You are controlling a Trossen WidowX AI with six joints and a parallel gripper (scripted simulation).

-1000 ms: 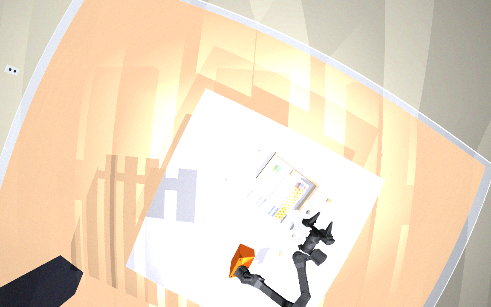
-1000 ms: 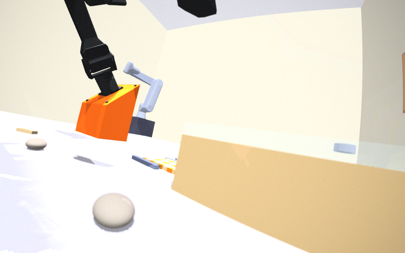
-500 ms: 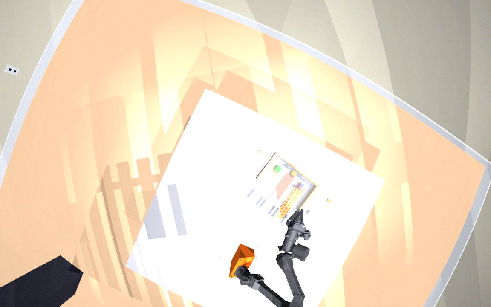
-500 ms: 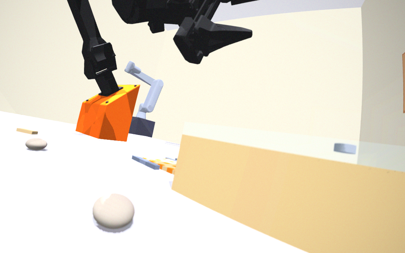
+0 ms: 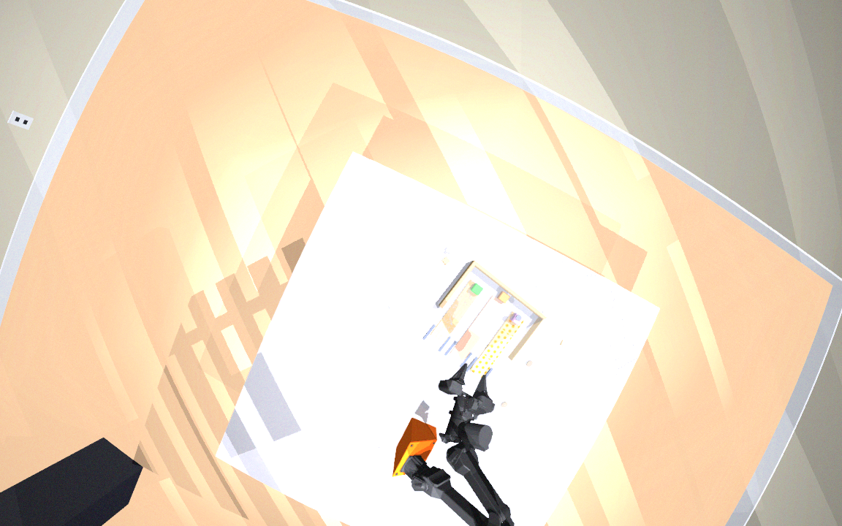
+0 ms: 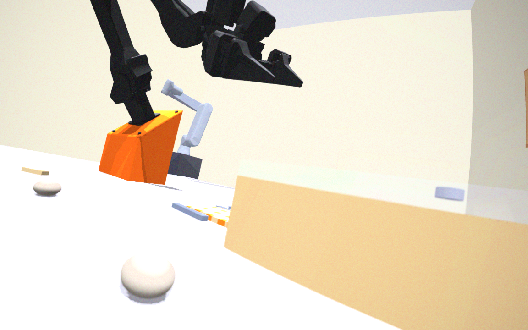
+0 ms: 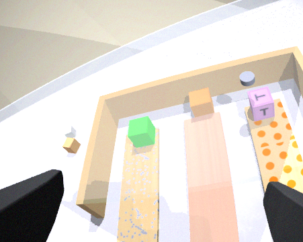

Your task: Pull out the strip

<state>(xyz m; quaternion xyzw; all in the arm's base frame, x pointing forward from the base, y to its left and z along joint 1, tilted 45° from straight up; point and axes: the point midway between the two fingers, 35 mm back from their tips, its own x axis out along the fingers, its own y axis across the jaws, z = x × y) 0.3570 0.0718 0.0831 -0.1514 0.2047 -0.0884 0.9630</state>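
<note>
The pink-purple cube (image 7: 261, 104) (image 5: 516, 318) marked "T" rests on the far end of the orange-dotted strip (image 7: 269, 158) (image 5: 497, 346), which is the right one in the wrist view. A green cube (image 7: 141, 132) (image 5: 476, 288) is on the speckled strip (image 7: 141, 195). An orange cube (image 7: 201, 101) (image 5: 503, 297) is at the far end of the pink strip (image 7: 208, 151). My gripper (image 5: 474, 370) (image 6: 288, 80) is open and empty, high above the table near the dotted strip's near end. Its fingers frame the wrist view.
A wooden-walled enclosure (image 7: 198, 76) (image 6: 381, 254) surrounds the cubes under a clear cover bearing a grey disc (image 7: 247, 78) (image 6: 449, 193). A guide bar (image 6: 189, 211) flanks the dotted strip's end. Pebbles (image 6: 147, 275) (image 5: 503, 404) and an orange arm base (image 5: 414, 444) (image 6: 155, 151) are nearby.
</note>
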